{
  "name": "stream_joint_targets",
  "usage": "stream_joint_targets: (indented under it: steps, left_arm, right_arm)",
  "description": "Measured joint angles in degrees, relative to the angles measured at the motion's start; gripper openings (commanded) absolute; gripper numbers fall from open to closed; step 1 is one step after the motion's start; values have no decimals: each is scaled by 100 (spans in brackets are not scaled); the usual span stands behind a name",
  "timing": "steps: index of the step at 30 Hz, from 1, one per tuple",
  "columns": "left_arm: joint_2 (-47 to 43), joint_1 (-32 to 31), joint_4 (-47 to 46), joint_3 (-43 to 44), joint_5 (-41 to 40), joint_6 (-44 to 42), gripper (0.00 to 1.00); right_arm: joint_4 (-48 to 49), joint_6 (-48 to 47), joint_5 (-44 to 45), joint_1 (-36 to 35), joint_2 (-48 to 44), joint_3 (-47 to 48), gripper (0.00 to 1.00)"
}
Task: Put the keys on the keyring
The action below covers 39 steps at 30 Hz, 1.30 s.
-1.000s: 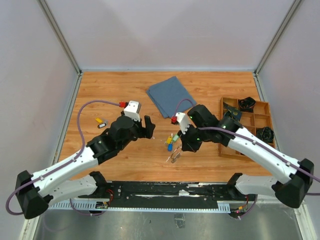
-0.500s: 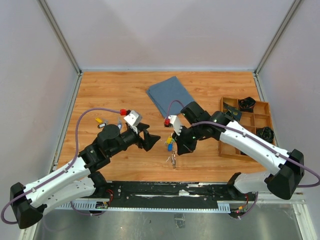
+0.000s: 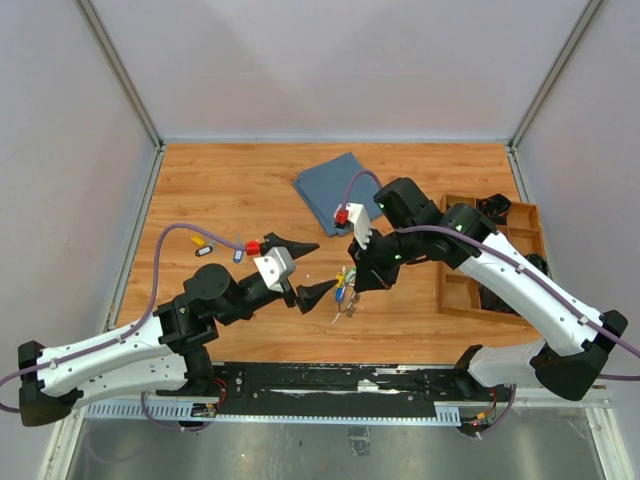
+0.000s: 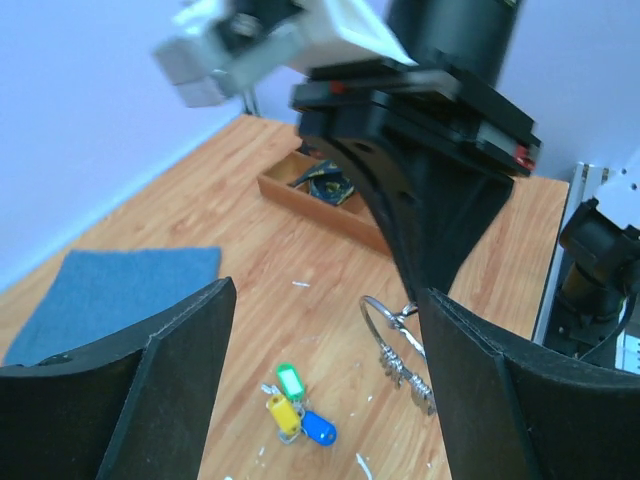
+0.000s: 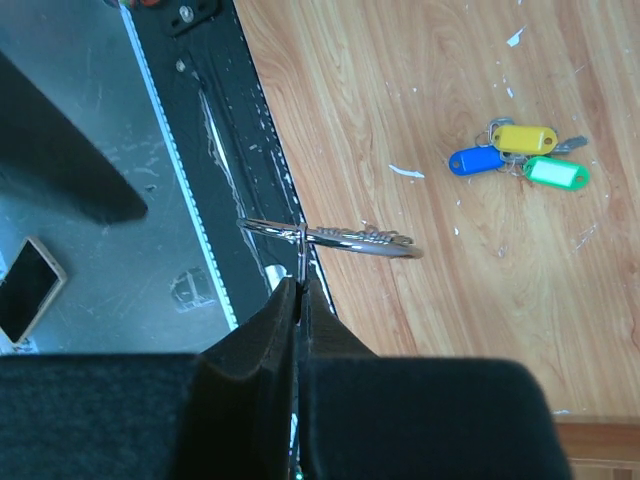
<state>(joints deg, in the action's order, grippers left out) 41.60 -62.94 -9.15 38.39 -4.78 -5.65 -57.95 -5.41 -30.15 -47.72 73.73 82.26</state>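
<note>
Three keys with yellow, green and blue tags lie bunched on the wood. My right gripper is shut on the keyring, pinching a small link at its edge. The silver ring hangs well above the table with its chain bit trailing, right beside the bunch. My left gripper is open, turned on its side, its fingers framing both the bunch and the ring from the left. More tagged keys lie at the far left.
A folded blue cloth lies at the back centre. A wooden compartment tray with dark items sits on the right, under my right arm. The black base rail runs along the near edge, in front of the ring.
My left arm has swung right and forward, its open gripper rolled onto its side and now next to the bunch. The right gripper shifted slightly with the ring still pinched.
</note>
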Motion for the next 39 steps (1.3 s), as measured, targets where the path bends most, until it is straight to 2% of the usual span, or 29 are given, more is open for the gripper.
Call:
stream_joint_targets:
  steps: [7,16,20,29,39]
  left_arm:
    - [332,-1023,-164,142,-686,-1117,82]
    - [688,-1617,-232,339,-1226,-2212,82]
    - [835,-1919,-160,354,-1401,-2664,76]
    - [975,-2280,-57,474,-1613,-3276,56]
    - [1272,-2649,28,494,-2037,-4122,48]
  right_arm:
    - [-490,358,-50,0,114,662,0]
    - [-754,654,-262,0,127,798,1]
    - [-844,715,-345,0,118,920,1]
    - [-938,870,-466,0,74,981,1]
    - [-1012,1012,-608,0,72,1029,1]
